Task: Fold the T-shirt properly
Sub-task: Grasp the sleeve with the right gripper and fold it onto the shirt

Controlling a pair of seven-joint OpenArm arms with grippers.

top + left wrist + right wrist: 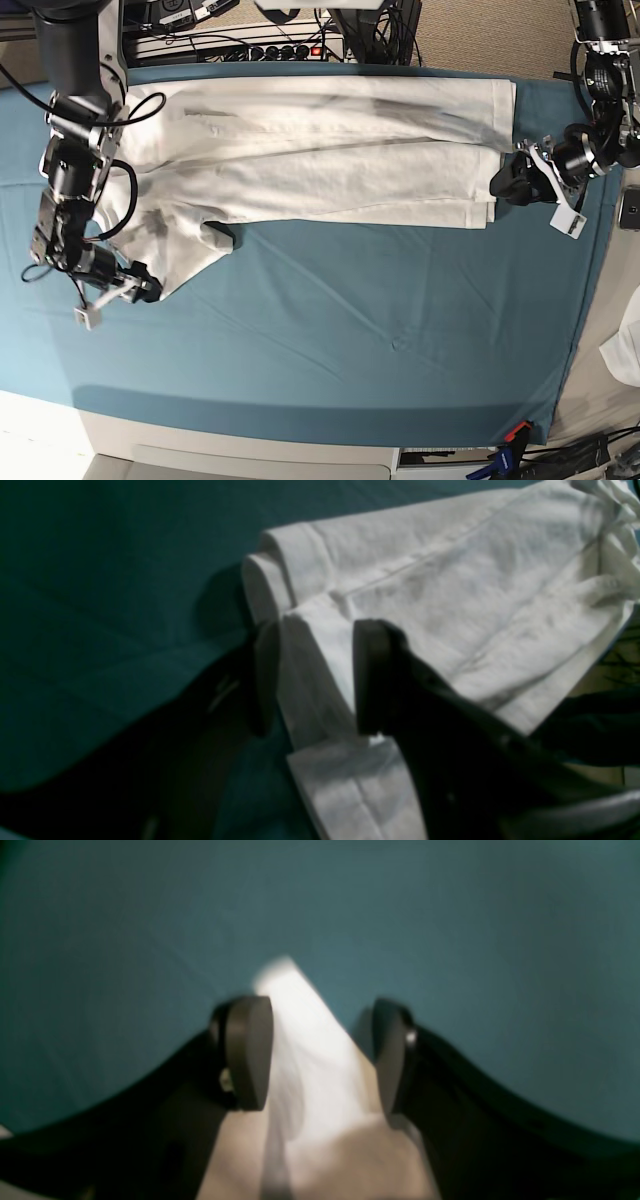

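The white T-shirt [330, 160] lies folded lengthwise along the far side of the teal table cloth [380, 330]. My left gripper [503, 186] is at its right end. In the left wrist view its jaws [315, 680] stand apart astride a layered hem fold of the shirt [450, 580]. My right gripper [148, 284] is at the shirt's lower left tip, which stretches out toward it. In the blurred right wrist view its jaws [320, 1055] stand apart with a narrow white tip of the shirt [310, 1120] between them.
Cables and a power strip [250, 48] run behind the table's far edge. A small white cloth scrap [625, 350] sits at the right frame edge. The table's front edge [300, 425] is near the bottom.
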